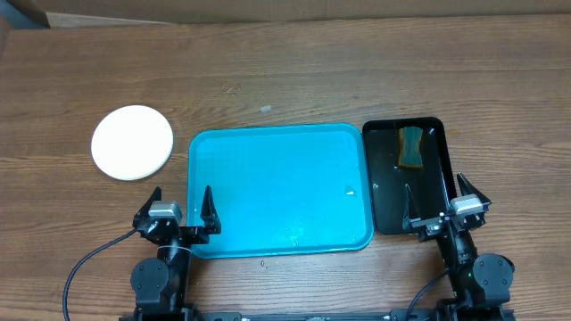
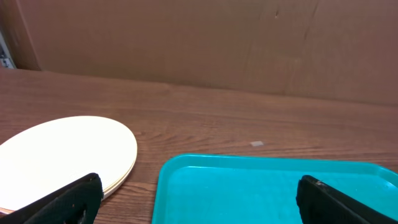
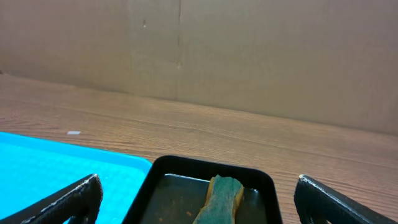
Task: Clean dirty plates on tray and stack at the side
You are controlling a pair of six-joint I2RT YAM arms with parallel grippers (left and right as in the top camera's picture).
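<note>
The left fingers (image 2: 68,199) are hanging spread wide with nothing between them, hovering at the 7 o'clock corner of the tray (image 1: 268,183). The right fingers (image 3: 68,202) are gaping just as wide and carrying nothing, sitting over the 6 o'clock end of the black tray (image 1: 385,201). Both arms are probably parking near the desk (image 1: 285,80) edge because no plate is waiting within reach.

The tray is lying bare, showing only wet-looking glints and a tiny pale speck. The plates (image 1: 132,142) are resting off the tray, at about 10 o'clock from its centre, piled on the desk. That fits the stacking spot at the side. The top plate is looking clean and creamy white with no red smears showing. In the left wrist view at least two rims are peeking out beneath one another, though I cannot count all three.

The sponge (image 1: 411,146) is lying at the 12 o'clock end of the black tray, so the job is appearing finished.
</note>
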